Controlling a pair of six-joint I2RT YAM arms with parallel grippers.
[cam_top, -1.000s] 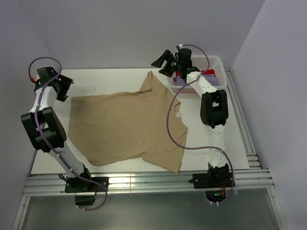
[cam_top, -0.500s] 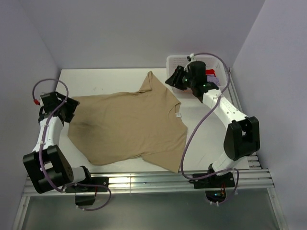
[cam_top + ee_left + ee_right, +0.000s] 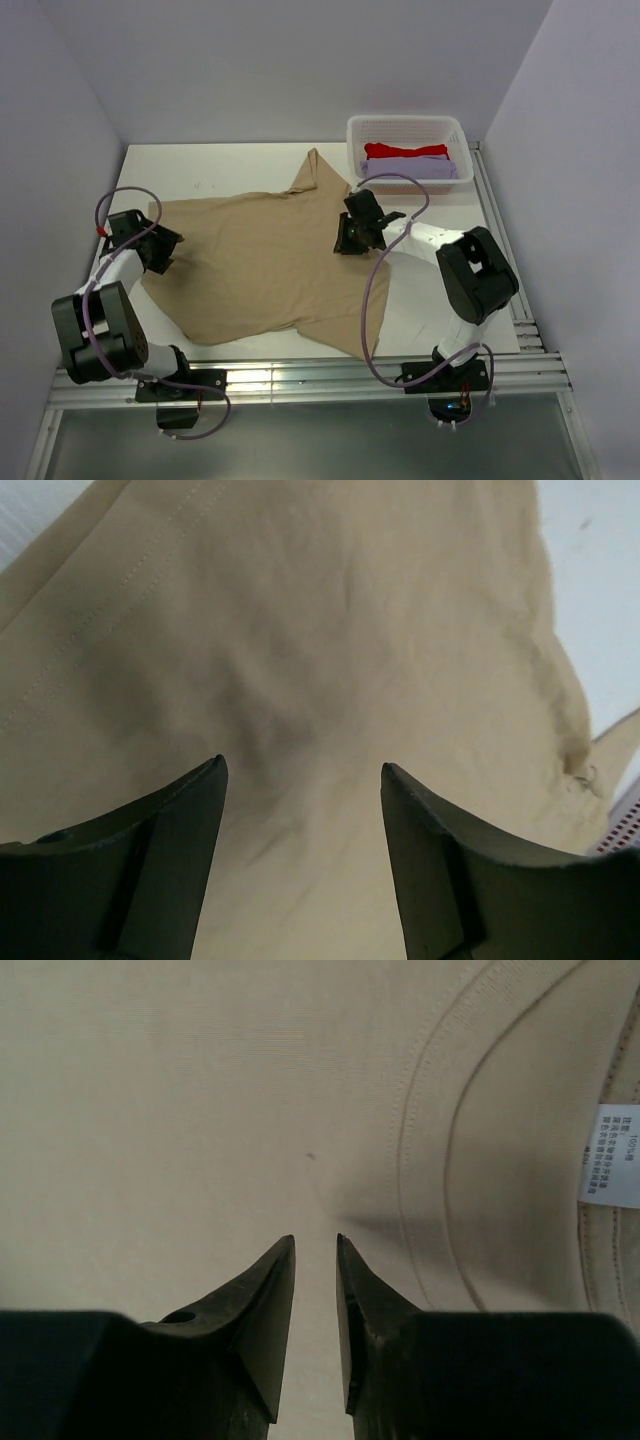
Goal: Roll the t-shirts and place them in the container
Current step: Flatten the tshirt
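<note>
A tan t-shirt (image 3: 265, 260) lies spread flat on the white table, its neck to the right. My left gripper (image 3: 160, 250) is low over the shirt's left edge, and in the left wrist view it (image 3: 303, 770) stands open with only tan cloth (image 3: 330, 630) under the wide gap. My right gripper (image 3: 348, 235) is down on the shirt just left of the neck. In the right wrist view it (image 3: 315, 1242) shows a narrow gap with flat cloth beneath, beside the collar seam (image 3: 440, 1110) and white label (image 3: 612, 1155). A red t-shirt (image 3: 405, 150) and a lavender one (image 3: 410, 167) lie in the basket.
A white lattice basket (image 3: 405, 122) stands at the back right corner of the table (image 3: 230, 160). Grey walls close in the back and both sides. A metal rail (image 3: 300, 380) runs along the near edge, with both arm bases on it.
My right arm swung from the basket down to the shirt's neck, its jaws narrowing. My left arm came from the back left down to the shirt's left edge, its jaws closing a little.
</note>
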